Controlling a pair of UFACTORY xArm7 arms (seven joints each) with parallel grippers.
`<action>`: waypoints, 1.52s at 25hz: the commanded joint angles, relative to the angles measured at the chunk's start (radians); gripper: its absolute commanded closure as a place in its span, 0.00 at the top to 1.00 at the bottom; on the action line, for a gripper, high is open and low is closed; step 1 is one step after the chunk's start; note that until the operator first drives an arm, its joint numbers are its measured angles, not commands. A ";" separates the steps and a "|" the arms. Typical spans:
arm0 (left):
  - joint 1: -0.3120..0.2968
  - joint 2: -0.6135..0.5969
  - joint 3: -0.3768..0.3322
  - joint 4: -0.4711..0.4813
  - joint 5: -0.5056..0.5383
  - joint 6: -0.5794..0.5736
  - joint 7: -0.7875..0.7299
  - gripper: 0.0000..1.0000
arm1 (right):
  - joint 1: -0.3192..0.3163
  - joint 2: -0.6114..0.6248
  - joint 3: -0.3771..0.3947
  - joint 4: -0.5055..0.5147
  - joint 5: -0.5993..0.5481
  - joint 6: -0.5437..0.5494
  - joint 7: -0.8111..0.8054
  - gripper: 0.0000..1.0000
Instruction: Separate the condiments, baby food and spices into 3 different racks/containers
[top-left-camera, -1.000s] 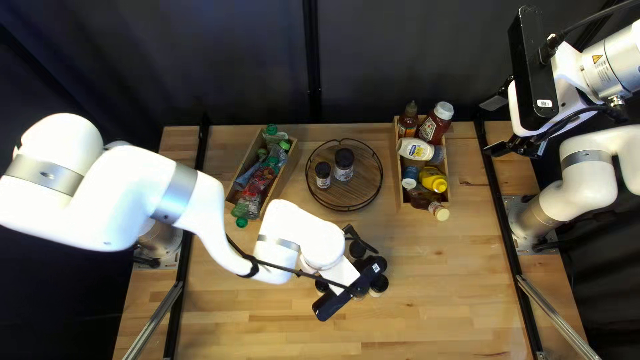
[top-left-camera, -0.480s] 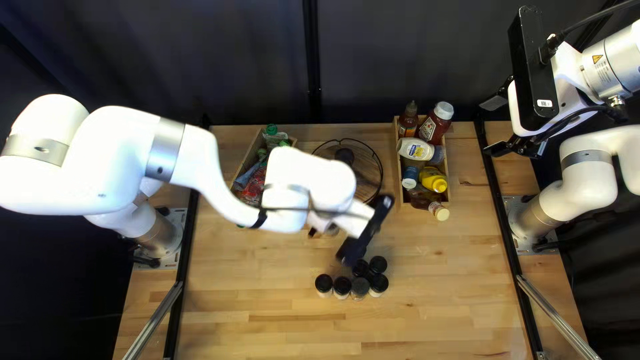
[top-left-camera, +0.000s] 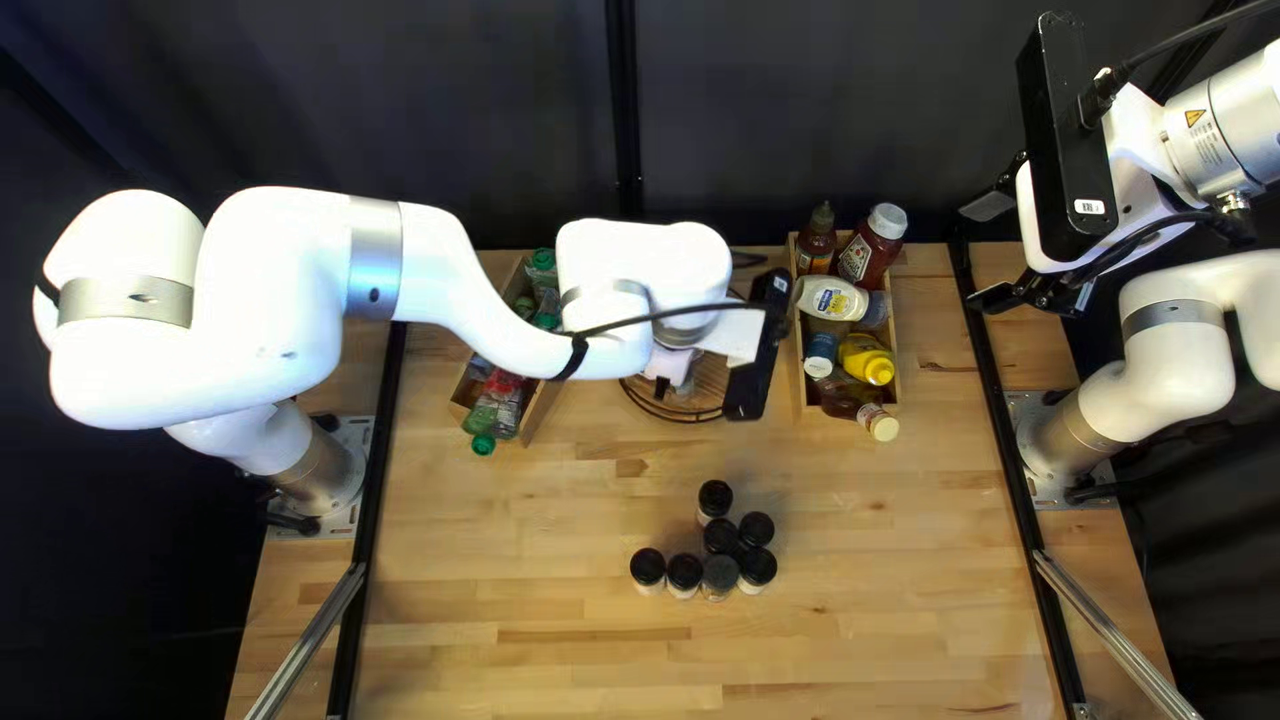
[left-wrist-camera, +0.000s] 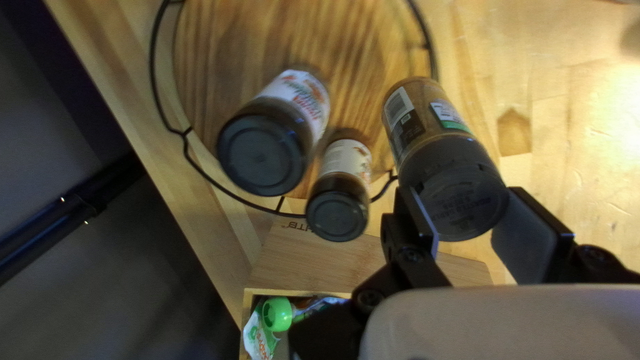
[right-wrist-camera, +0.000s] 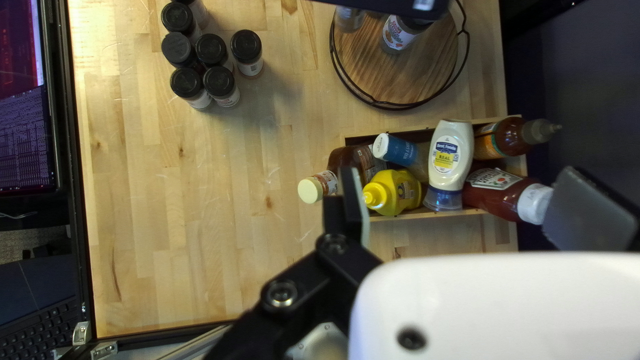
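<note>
In the top left view my left gripper [top-left-camera: 678, 363] is over the round wooden rack [top-left-camera: 687, 419], its fingertips hidden by the arm. In the left wrist view that gripper [left-wrist-camera: 461, 212] is shut on the dark cap of a spice jar [left-wrist-camera: 427, 117], beside two dark-capped jars [left-wrist-camera: 303, 100] [left-wrist-camera: 345, 160] on the rack [left-wrist-camera: 260, 40]. Several spice jars [top-left-camera: 722, 536] stand grouped on the table. Condiment bottles [top-left-camera: 832, 299] fill the right wooden box [top-left-camera: 806, 394]; baby food pouches [top-left-camera: 496, 406] lie in the left box [top-left-camera: 539, 414]. My right gripper [top-left-camera: 991, 254] stands open and empty; its fingers [right-wrist-camera: 350, 207] are wide apart.
In the top left view a dark curtain [top-left-camera: 747, 120] hangs behind the table's far edge. Black rails [top-left-camera: 1020, 454] run along the table's sides. A screen [right-wrist-camera: 23, 100] and a keyboard [right-wrist-camera: 33, 320] are beside the table in the right wrist view.
My left arm has moved from the jar group toward the table's far side, over the round rack, bringing a spice jar. The remaining grouped jars are uncovered. My right arm has not moved.
</note>
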 commanded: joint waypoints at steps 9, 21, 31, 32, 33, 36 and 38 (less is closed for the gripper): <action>0.021 0.030 -0.003 -0.045 -0.040 -0.056 0.004 0.00 | 0.000 0.000 0.000 0.000 0.000 0.000 0.000 1.00; 0.025 0.062 -0.011 -0.036 -0.059 -0.059 -0.003 0.70 | 0.000 0.000 0.000 0.000 0.000 0.000 0.000 1.00; -0.005 0.049 -0.023 -0.009 -0.046 -0.019 -0.031 1.00 | 0.000 0.000 0.000 0.000 0.000 0.000 0.000 1.00; -0.020 0.033 -0.026 -0.017 -0.035 -0.018 -0.044 1.00 | 0.000 0.000 0.000 0.000 0.000 0.000 0.000 1.00; -0.031 0.019 -0.029 -0.025 -0.029 -0.020 -0.049 1.00 | 0.000 0.000 0.000 0.000 0.000 0.000 0.000 1.00; -0.082 -0.046 -0.050 -0.074 -0.003 -0.038 -0.088 1.00 | 0.000 0.000 0.000 0.000 0.000 0.000 0.000 1.00; -0.125 -0.104 -0.072 -0.135 0.023 -0.070 -0.129 1.00 | 0.000 0.000 0.000 0.000 0.000 0.000 0.000 1.00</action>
